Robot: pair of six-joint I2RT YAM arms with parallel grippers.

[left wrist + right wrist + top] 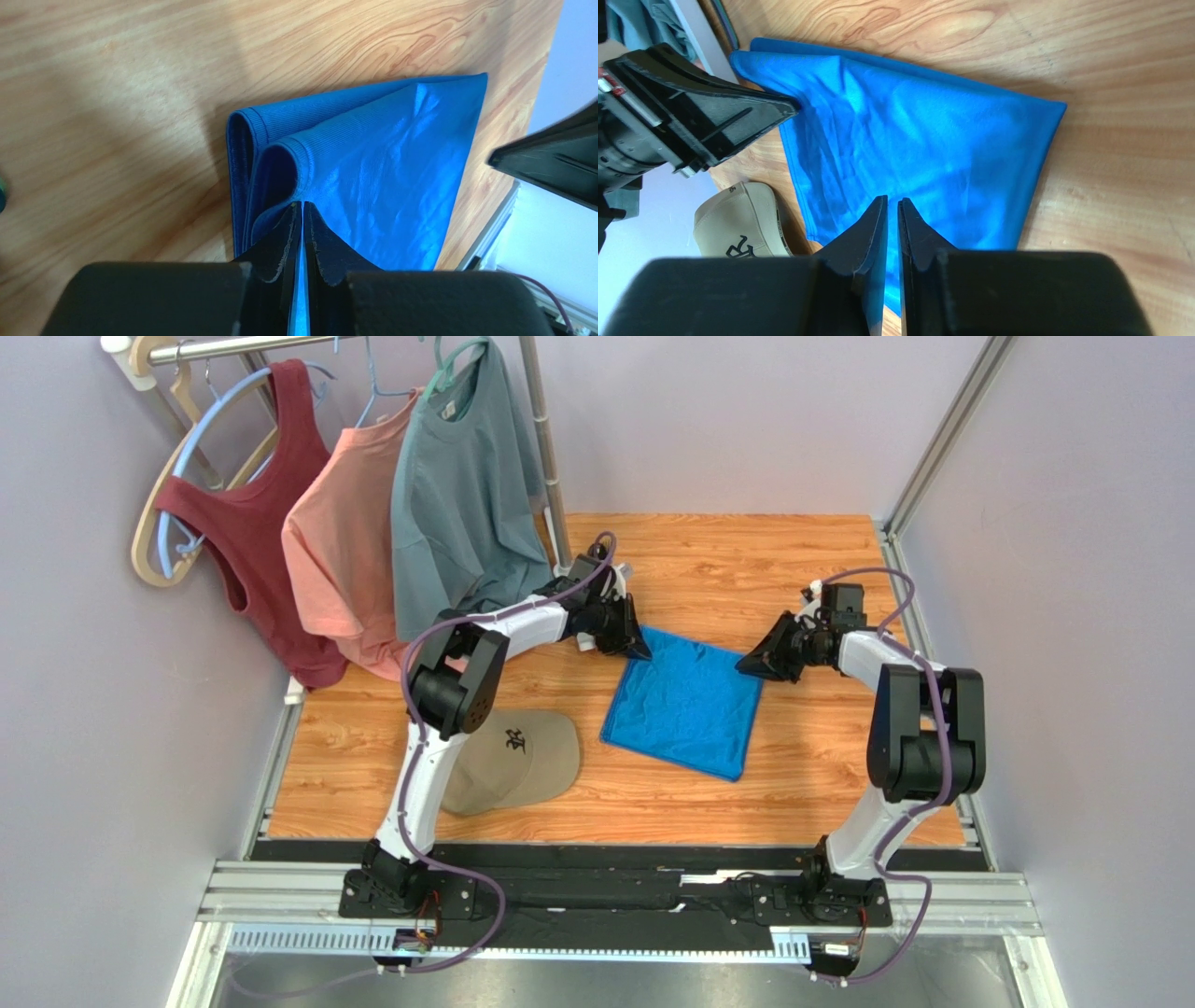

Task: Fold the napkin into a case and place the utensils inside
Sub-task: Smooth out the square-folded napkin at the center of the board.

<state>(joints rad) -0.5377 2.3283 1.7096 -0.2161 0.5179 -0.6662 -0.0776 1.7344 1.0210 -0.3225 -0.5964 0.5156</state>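
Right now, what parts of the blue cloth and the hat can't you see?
- Top view: the left arm covers part of the tan cap, and the cap's logo is too small to read.
- Left wrist view: the left gripper bites the napkin; its own body hides the cloth's near edge.
- Right wrist view: the right gripper covers the napkin's near edge, so whether it pinches cloth is unclear.

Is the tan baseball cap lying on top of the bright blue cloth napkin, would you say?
No, the tan baseball cap lies on bare wood, apart from the bright blue cloth napkin.
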